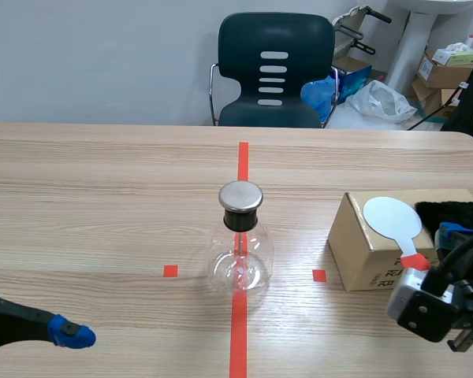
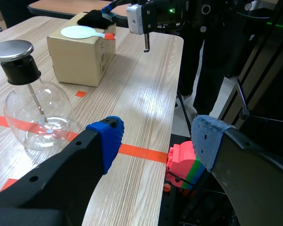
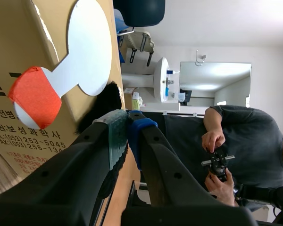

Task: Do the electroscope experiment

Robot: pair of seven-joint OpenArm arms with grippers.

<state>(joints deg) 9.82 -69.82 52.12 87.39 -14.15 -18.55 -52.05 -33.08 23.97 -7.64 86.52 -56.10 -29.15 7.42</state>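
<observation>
Wooden table (image 1: 102, 181): clear glass flask electroscope with metal cap (image 1: 241, 240) at frame centre; white round paddle with red-taped handle (image 1: 390, 214) on brown cardboard box (image 1: 363, 256), right. Left gripper (image 2: 155, 141) gapes empty; right gripper (image 3: 127, 136) closed on nothing beside the paddle. Spread its fingers, then grasp the handle squarely.

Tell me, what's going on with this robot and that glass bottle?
Nothing is touching it yet. The glass flask stands alone in the middle of the table. The left hand hangs open and empty near it. The right hand, fingertips together, is at the box, by the white paddle and black fuzzy cloth lying on top.
</observation>
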